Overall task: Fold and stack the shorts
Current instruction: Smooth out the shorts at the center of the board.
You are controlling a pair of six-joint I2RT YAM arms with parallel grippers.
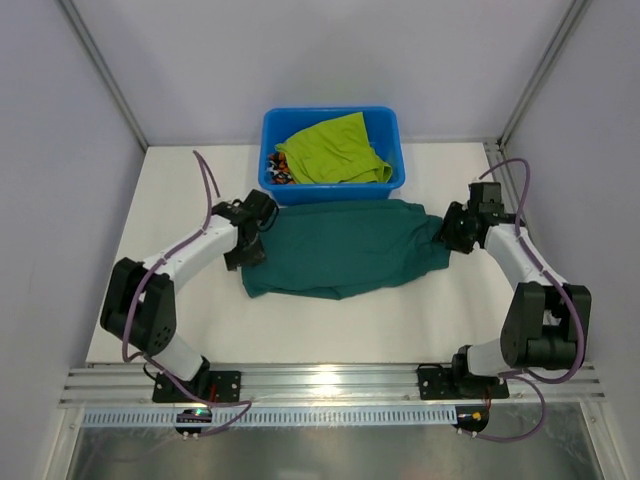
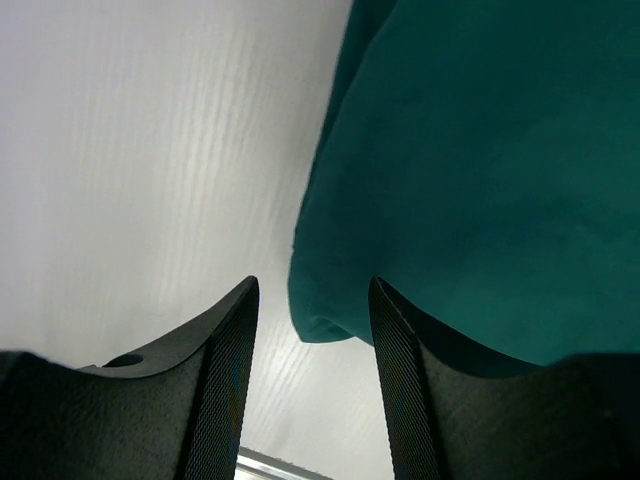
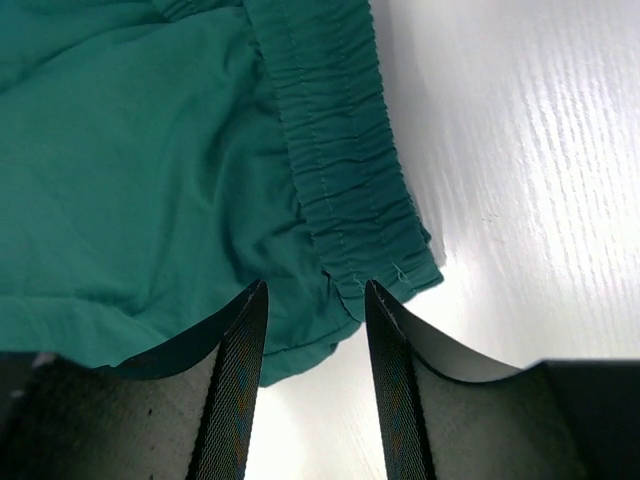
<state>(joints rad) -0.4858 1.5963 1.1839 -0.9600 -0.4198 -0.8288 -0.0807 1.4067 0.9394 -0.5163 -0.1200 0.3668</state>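
Dealing with the first pair only: dark teal-green shorts (image 1: 340, 250) lying spread across the middle of the counter (image 1: 450, 310), waistband to the right, seemingly already folded in half lengthwise. Bracketing the cloth's left corner with the left fingers (image 2: 225, 380) parted, pinching nothing. Bracketing the elastic waistband end with the right fingers (image 3: 235, 380), likewise released. Leaving the lime yellow-green shorts (image 1: 330, 148) and the camouflage shorts (image 1: 278, 172) heaped in the blue tub (image 1: 395, 185). Judging the task barely begun, with the rest of the folding and the stacking all waiting. Running the far hem close against the tub's front wall, so allowing little room on that side. Offering bare counter toward the near rail and beside both arms, probably enough for folding toward the bases and for starting a stack.
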